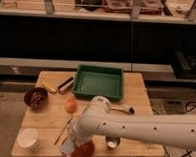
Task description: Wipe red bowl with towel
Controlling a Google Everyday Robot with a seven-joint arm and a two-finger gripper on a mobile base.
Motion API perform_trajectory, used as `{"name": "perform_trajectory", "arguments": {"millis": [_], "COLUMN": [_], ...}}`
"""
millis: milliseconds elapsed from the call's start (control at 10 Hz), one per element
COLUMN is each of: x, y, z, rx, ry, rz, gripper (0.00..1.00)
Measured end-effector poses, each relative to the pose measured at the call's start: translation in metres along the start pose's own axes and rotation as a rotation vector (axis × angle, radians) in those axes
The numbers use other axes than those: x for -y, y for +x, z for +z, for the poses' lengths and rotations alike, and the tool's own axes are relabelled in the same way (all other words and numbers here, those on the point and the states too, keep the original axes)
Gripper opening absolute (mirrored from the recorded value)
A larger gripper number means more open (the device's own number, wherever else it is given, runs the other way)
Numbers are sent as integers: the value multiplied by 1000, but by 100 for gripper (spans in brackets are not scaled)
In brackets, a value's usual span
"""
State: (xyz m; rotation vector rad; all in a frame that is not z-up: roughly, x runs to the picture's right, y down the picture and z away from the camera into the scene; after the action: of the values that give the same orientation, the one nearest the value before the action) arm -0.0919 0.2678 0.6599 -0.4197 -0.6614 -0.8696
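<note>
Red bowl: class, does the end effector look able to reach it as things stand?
Probably yes: the end effector, shut on the towel, hangs right over the red bowl, nothing between them.

— Colours up front?
— Orange-red red bowl (pixel 83 154); pale grey-blue towel (pixel 68 146) pinched in the pincer (pixel 73 139) just above it, on a white arm (pixel 138 128).
— Elsewhere?
— Green tray (pixel 99 82), white bowl (pixel 28 137), tan wooden desk (pixel 44 116).
</note>
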Motion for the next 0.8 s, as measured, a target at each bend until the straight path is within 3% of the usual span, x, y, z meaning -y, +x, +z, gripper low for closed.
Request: {"name": "perform_trajectory", "arguments": {"millis": [400,800], "x": [-11,-36], "y": [-24,-23], "z": [35,40], "rx": [32,40], "ry": [-4,15], "rz": [-13,36], "gripper": [0,0]}}
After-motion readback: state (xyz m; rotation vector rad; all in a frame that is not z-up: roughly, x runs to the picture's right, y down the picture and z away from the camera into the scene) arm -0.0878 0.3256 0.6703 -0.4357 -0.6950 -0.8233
